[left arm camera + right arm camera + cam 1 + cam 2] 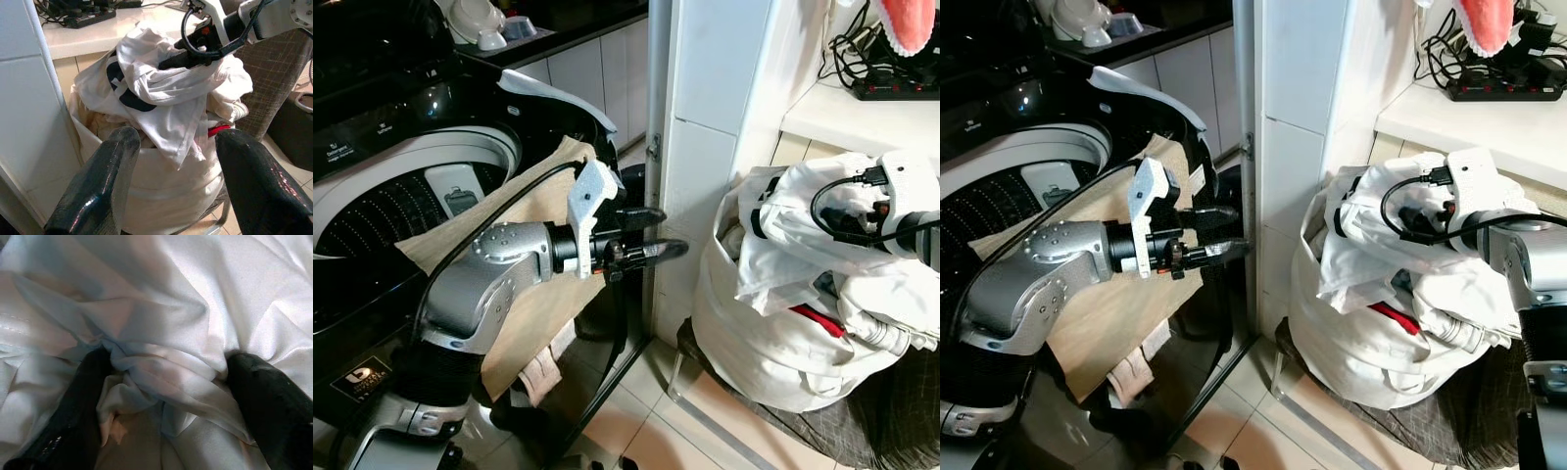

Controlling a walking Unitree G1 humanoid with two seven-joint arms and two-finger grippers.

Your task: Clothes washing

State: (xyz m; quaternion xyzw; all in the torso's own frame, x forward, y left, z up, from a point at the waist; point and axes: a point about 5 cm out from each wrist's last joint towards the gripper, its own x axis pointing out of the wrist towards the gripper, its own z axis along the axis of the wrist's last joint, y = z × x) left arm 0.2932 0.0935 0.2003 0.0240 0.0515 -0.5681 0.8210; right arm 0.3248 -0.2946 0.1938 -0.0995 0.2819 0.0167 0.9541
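Left gripper is held out level past the front corner of the washing machine, fingers parted with nothing between them, tips aimed at the white tiled wall edge and the laundry bag beyond. A tan cloth drapes over the machine's rim behind that arm and hangs down the front toward the tile floor.

Right gripper is pushed down into the top of the white laundry bag, fingers spread wide and sunk in folds of a white garment, a bunch of fabric between them; whether it is actually pinched, cannot tell. The garment has a dark print and lies heaped at the bag's mouth, partly spilling over the rim. A red item pokes out under it. The bag sits on a dark-covered chair just beside the wall.

Farther back, a white table carries a black power strip with tangled cables. Dishes sit behind the machine.
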